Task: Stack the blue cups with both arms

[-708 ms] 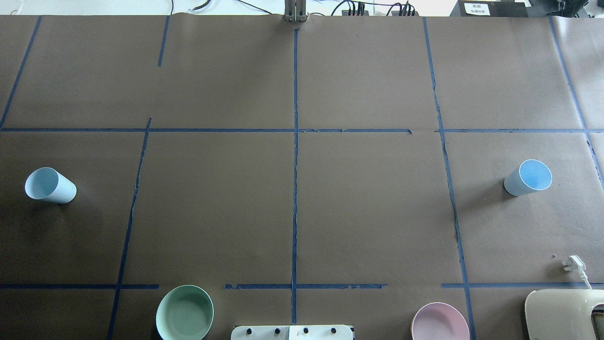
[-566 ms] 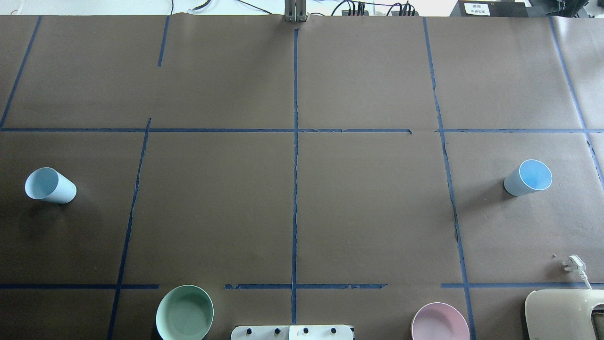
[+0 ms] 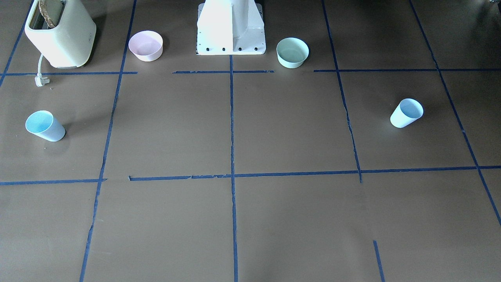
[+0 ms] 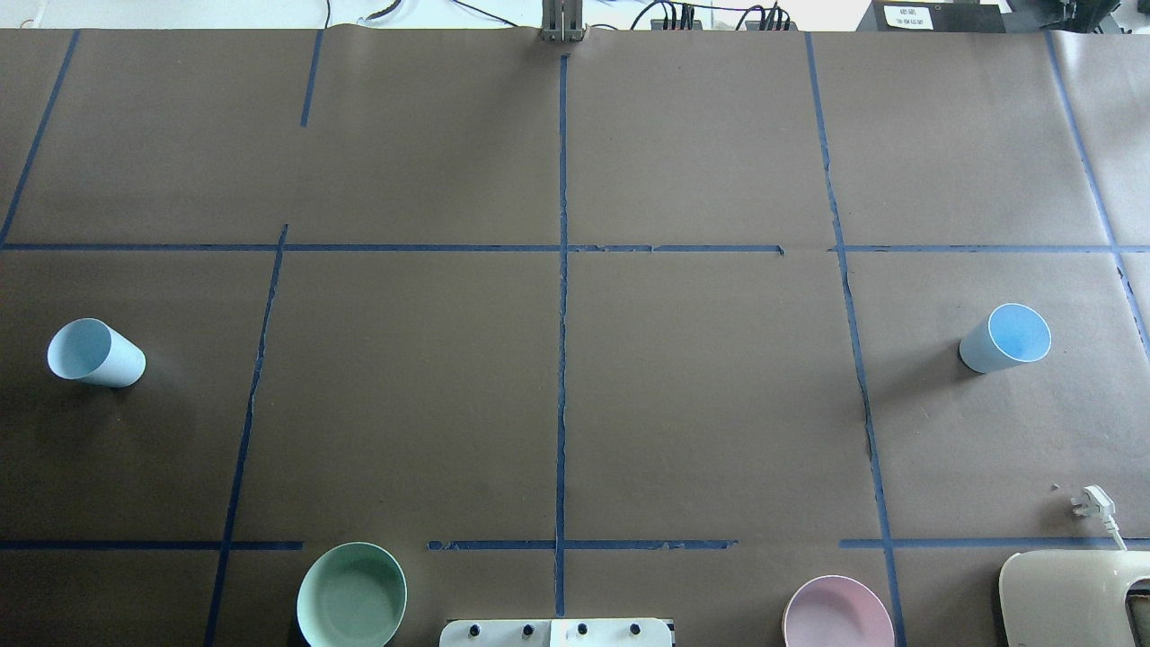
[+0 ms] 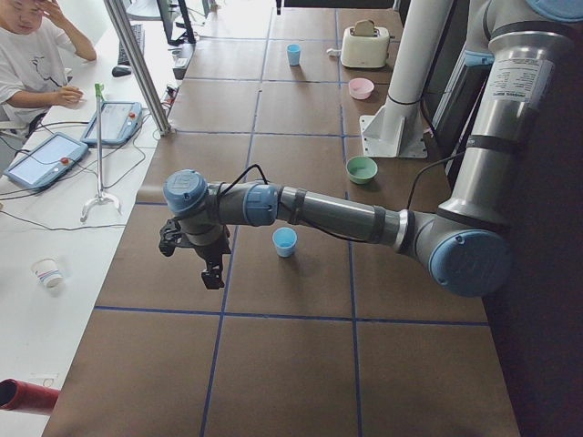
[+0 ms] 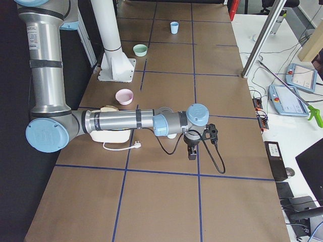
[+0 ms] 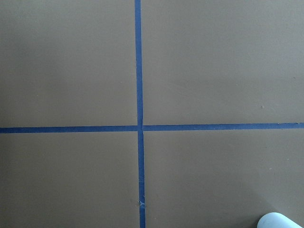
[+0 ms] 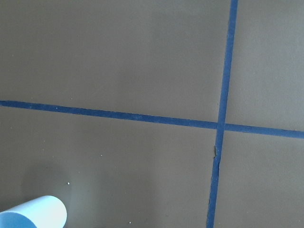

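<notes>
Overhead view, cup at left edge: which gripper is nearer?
Left. The left gripper hangs close beside that cup; the right gripper is at the table's opposite end.

left blue cup (image 4: 94, 353): pale outside, sky-blue inside, upright, mouth up, far left on tabletop (image 4: 701, 404) | right blue cup (image 4: 1006, 338): alike, upright, far right | well apart, not stacked

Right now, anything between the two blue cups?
Overhead view: only blue tape lines on bare brown covering between the left cup and the right cup. The mint bowl and pink bowl sit nearer the robot, off that line.
</notes>
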You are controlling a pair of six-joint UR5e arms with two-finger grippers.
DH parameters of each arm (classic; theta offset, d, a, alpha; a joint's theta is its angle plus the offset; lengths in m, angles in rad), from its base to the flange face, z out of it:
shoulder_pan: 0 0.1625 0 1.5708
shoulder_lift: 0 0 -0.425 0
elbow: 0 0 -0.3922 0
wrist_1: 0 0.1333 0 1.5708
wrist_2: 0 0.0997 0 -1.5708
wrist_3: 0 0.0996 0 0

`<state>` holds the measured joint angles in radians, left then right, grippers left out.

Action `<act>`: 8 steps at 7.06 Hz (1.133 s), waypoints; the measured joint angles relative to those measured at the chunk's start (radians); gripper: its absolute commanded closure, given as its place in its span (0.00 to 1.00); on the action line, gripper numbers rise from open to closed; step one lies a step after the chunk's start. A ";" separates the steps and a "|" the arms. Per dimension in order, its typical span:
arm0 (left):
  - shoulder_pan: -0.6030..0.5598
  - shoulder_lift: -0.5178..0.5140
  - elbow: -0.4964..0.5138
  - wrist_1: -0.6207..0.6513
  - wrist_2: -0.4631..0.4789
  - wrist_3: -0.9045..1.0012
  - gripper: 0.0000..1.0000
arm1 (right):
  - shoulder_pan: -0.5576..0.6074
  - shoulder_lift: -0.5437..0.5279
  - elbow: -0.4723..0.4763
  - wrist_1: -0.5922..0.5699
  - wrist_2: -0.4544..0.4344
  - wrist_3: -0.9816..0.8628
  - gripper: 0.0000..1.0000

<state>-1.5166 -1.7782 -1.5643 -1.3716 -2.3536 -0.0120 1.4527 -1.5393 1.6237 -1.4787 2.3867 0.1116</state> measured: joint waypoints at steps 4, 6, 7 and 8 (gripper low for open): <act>0.036 0.007 -0.001 -0.010 -0.001 0.011 0.00 | 0.000 0.002 0.003 0.000 0.000 -0.001 0.00; 0.039 0.017 -0.007 -0.010 -0.007 0.011 0.00 | 0.000 0.002 0.003 0.001 0.000 0.000 0.00; 0.039 0.021 -0.010 -0.010 -0.009 0.009 0.00 | -0.001 0.002 0.003 0.000 0.000 -0.001 0.00; 0.039 0.022 -0.017 -0.010 -0.009 0.008 0.00 | -0.001 0.001 0.001 0.000 0.000 -0.003 0.00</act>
<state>-1.4773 -1.7559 -1.5817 -1.3821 -2.3628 -0.0042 1.4517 -1.5379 1.6252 -1.4784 2.3869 0.1088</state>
